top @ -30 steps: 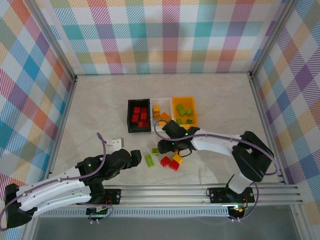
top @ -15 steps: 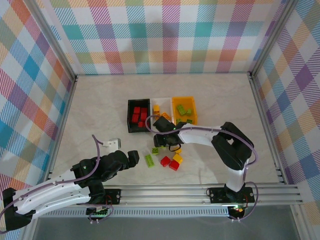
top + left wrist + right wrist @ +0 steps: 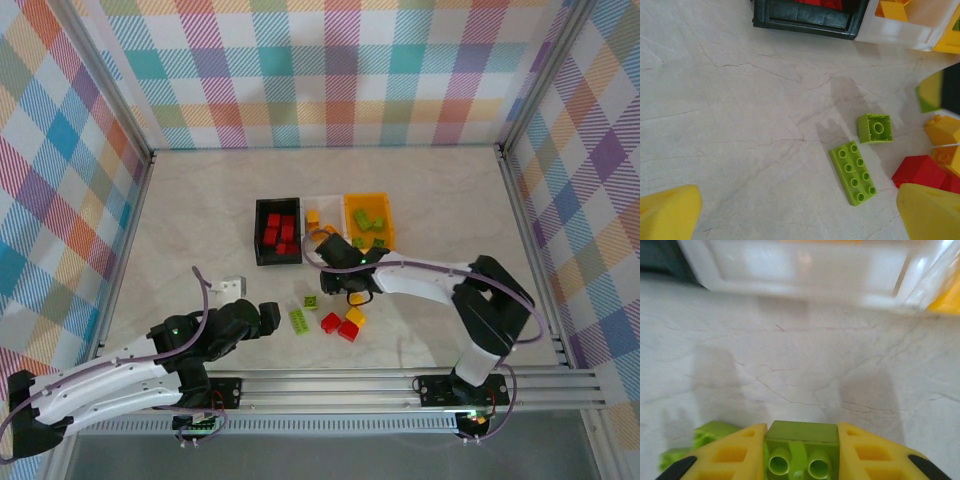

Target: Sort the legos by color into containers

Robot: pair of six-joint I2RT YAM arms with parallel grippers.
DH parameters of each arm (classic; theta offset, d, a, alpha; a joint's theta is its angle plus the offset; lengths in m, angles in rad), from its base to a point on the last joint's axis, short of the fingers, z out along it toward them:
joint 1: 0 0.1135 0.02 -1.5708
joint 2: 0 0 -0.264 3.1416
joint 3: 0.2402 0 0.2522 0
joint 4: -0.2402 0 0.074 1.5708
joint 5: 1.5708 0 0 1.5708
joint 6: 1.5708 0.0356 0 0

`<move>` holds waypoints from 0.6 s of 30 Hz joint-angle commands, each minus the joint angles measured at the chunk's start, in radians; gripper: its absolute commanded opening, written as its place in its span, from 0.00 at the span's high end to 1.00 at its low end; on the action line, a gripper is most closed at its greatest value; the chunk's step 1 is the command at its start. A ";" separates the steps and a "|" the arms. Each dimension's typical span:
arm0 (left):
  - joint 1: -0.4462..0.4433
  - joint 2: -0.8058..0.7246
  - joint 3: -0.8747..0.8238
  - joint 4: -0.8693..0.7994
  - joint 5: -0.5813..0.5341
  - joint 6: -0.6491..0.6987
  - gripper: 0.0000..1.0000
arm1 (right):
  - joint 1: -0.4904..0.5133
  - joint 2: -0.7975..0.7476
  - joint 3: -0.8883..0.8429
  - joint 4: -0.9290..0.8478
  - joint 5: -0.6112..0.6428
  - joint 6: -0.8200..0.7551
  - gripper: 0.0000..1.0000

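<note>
My right gripper [image 3: 801, 460], jaws clenched across the flat sides of a lime green lego brick [image 3: 801, 437] that I judge light, rigid and slick, holds it above the worktop [image 3: 800, 365] near the white bin [image 3: 805, 265]; my left gripper [image 3: 800, 210] hangs with jaws released.

Three bins stand in a row on the counter [image 3: 180, 220], walls touching: the black bin [image 3: 259, 232] holds red legos [image 3: 279, 230]; the white bin [image 3: 327, 204] holds orange legos [image 3: 313, 217]; the orange-yellow bin [image 3: 391, 222] holds lime green legos [image 3: 362, 218]. The right gripper [image 3: 348, 292] hangs just in front of the white bin (whether it grips anything is hard to make out from above). Loose pieces lie near it: a small green lego [image 3: 311, 301]; a long green lego [image 3: 298, 320]; two red legos [image 3: 330, 322]; a yellow lego [image 3: 354, 317]. The left gripper [image 3: 268, 316] sits just left of the long green lego.
</note>
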 commanded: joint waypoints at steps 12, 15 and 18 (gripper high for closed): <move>0.000 0.273 0.130 0.152 0.077 0.148 0.00 | -0.351 0.075 0.211 -0.051 -0.043 -0.082 0.70; -0.002 0.345 0.162 0.176 0.098 0.190 0.00 | -0.377 0.153 0.296 -0.057 -0.070 -0.099 0.57; -0.007 0.423 0.189 0.210 0.129 0.227 0.00 | -0.378 0.161 0.327 -0.056 -0.076 -0.125 0.34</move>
